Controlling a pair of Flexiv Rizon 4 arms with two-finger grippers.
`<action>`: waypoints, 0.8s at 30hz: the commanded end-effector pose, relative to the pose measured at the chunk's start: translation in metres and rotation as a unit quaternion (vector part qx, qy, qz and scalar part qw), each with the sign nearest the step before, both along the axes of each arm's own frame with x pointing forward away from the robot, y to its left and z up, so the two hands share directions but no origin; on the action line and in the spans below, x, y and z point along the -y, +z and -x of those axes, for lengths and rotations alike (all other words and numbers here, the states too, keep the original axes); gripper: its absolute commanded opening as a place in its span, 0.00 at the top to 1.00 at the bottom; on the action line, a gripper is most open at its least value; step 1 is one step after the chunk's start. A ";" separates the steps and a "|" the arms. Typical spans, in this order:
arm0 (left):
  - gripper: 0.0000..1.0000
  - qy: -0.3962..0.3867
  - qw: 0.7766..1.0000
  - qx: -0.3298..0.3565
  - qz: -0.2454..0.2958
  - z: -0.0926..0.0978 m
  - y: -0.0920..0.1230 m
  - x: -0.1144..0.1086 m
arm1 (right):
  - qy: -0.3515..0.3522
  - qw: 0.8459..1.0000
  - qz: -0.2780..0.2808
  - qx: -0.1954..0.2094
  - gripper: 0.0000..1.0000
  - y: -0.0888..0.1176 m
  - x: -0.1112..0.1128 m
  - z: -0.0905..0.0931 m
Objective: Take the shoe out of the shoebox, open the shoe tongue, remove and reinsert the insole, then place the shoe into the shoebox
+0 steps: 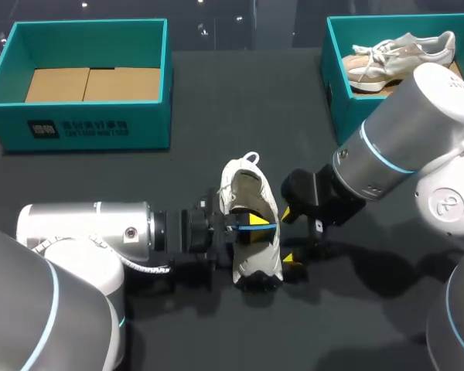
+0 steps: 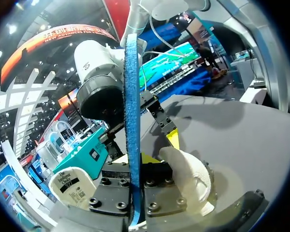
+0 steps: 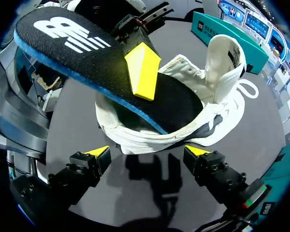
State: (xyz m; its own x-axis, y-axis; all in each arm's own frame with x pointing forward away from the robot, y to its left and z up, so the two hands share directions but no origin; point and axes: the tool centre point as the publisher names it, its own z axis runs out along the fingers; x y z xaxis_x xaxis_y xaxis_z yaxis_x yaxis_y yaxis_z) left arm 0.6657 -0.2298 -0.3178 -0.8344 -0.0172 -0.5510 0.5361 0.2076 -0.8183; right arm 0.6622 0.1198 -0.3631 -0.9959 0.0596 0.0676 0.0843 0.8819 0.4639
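Shoe and both grippers crowding the table's middle

The white shoe (image 1: 251, 232) is sitting in the centre, with the left gripper (image 1: 255, 226) pressing in from its left and clamping the insole (image 3: 87, 53), which is slanting up out of the opening and blocking the way in from above. The right gripper (image 1: 289, 236) is sitting just to the shoe's right, fingers spread, with bare table (image 1: 247, 100) showing between them. The left shoebox (image 1: 93, 124) and the right shoebox (image 1: 340, 100), which is holding a second shoe (image 1: 402, 50), are walling off the far corners, and a wide strip of table is lying free between them
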 end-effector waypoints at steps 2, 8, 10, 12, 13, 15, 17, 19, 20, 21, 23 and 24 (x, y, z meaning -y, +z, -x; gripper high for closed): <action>1.00 0.006 1.000 -0.003 -0.006 -0.013 -0.014 0.006 | 0.000 1.000 0.000 0.001 0.00 -0.001 0.000 0.001; 1.00 0.012 1.000 -0.004 -0.014 -0.023 -0.023 0.007 | 0.000 1.000 0.000 0.001 0.00 -0.001 0.000 0.001; 1.00 0.014 1.000 -0.004 -0.015 -0.024 -0.023 0.006 | 0.000 1.000 0.000 0.001 0.00 -0.001 0.000 0.001; 1.00 0.015 1.000 -0.004 -0.016 -0.024 -0.023 0.006 | 0.000 1.000 0.000 0.001 0.00 -0.001 0.000 0.001; 1.00 0.015 1.000 -0.004 -0.016 -0.023 -0.021 0.005 | 0.000 1.000 0.000 0.001 0.00 -0.001 0.000 0.001; 0.91 0.011 1.000 -0.003 -0.013 -0.020 -0.016 0.005 | 0.000 1.000 0.000 0.001 0.00 -0.001 0.000 0.001; 0.76 0.008 1.000 0.001 -0.010 -0.016 -0.010 0.004 | 0.000 1.000 0.000 0.001 0.00 -0.001 0.000 0.001; 0.70 0.006 1.000 0.006 -0.006 -0.011 -0.003 0.003 | 0.000 1.000 0.000 0.001 0.00 -0.001 0.000 0.001; 0.69 0.005 1.000 0.009 -0.004 -0.009 0.000 0.002 | 0.000 1.000 0.000 0.001 0.00 -0.001 0.000 0.001; 0.67 0.004 1.000 0.012 -0.004 -0.007 0.003 0.002 | 0.000 1.000 0.000 0.001 0.00 -0.001 0.000 0.001; 0.67 0.003 1.000 0.016 -0.002 -0.002 0.009 0.001 | 0.000 1.000 0.000 0.001 0.00 -0.001 0.000 0.001; 0.67 0.001 1.000 0.019 -0.001 0.000 0.012 0.001 | 0.000 1.000 0.000 0.001 0.00 -0.001 0.000 0.001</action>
State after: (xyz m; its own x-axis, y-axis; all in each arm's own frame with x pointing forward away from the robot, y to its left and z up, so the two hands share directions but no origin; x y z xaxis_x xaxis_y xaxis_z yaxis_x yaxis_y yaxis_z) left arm 0.6758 -0.2404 -0.3132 -0.8157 -0.0134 -0.5784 0.5638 0.2061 -0.7998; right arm 0.6623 0.1198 -0.3631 -0.9959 0.0595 0.0676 0.0842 0.8819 0.4639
